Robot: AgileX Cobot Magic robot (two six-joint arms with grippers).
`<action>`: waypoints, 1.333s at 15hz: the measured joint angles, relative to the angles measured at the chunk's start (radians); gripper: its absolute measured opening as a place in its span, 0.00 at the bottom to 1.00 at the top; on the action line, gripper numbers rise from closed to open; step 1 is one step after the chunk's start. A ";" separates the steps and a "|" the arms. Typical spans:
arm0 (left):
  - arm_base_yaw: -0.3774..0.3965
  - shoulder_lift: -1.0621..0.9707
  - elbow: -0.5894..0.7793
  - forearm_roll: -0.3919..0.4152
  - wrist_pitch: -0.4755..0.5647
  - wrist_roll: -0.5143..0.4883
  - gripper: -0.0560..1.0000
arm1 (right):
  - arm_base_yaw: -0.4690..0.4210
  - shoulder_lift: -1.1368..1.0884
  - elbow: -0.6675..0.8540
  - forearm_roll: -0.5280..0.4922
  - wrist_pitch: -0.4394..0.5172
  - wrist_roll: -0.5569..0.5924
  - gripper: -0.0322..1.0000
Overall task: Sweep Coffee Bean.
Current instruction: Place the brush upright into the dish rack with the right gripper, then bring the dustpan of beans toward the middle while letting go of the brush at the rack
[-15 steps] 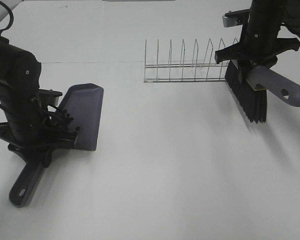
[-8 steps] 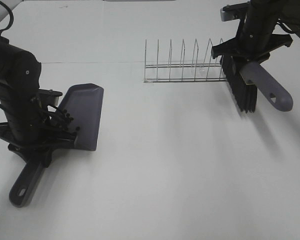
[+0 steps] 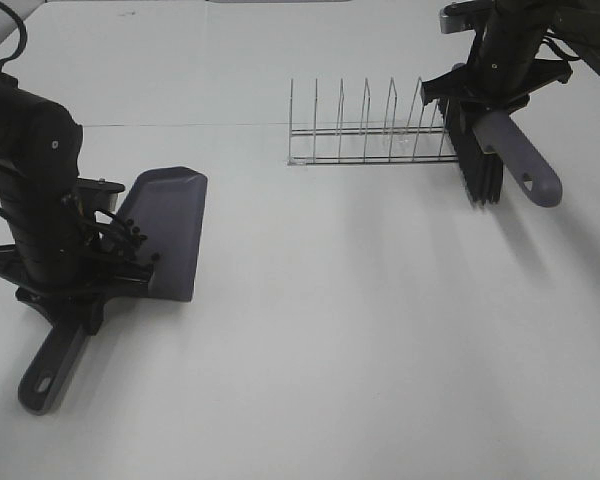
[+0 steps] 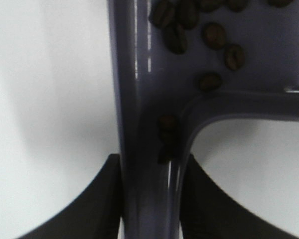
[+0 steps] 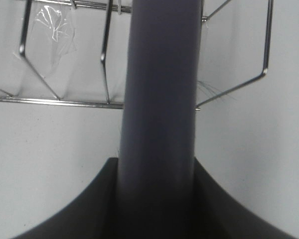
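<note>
We are looking down on a wide white tabletop [image 3: 360,330] on which both arms are gripping cleaning tools.

The left gripper [image 3: 77,297] is clenching its dark jaws on the stem of a grey-purple plastic dustpan [image 3: 170,230]. The pan is lying flat on the table ahead of the jaws, and the looped end of its handle is trailing out behind them. In the left wrist view we are seeing the left gripper [image 4: 149,199] pressing against both sides of that stem.

A long silver wire rack [image 3: 365,130] with upright prongs is standing well apart from the left jaws. It is sitting just beside the right ones.

The right gripper [image 3: 488,95] is grasping a hand brush [image 3: 483,172] with black bristles and a rounded grey plastic handle. The bristles are hanging below the jaws at the rack's near end. We cannot tell whether they are touching the table. From the right wrist camera, the right gripper [image 5: 157,199] is closing around the handle, with the rack's wires just beyond.

The small dark brown oval coffee beans [image 4: 215,35] are lying inside the dustpan, scattered just ahead of the left jaws. One or two are sitting in the groove of the stem, nearest the fingertips.

A scrap of clear film [image 5: 52,22] is clinging to the rack.
</note>
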 joint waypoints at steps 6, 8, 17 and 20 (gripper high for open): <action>0.000 0.000 0.000 0.000 0.000 0.000 0.30 | 0.000 0.069 -0.073 0.002 0.030 0.000 0.34; 0.000 0.000 0.000 0.000 0.000 0.000 0.30 | 0.000 0.069 -0.073 0.002 0.026 0.008 0.53; 0.000 -0.017 0.004 -0.005 -0.014 -0.008 0.30 | 0.000 -0.087 -0.096 0.083 0.155 0.006 0.76; -0.004 -0.028 0.006 -0.035 -0.042 -0.014 0.30 | 0.000 -0.109 -0.096 0.121 0.166 0.002 0.76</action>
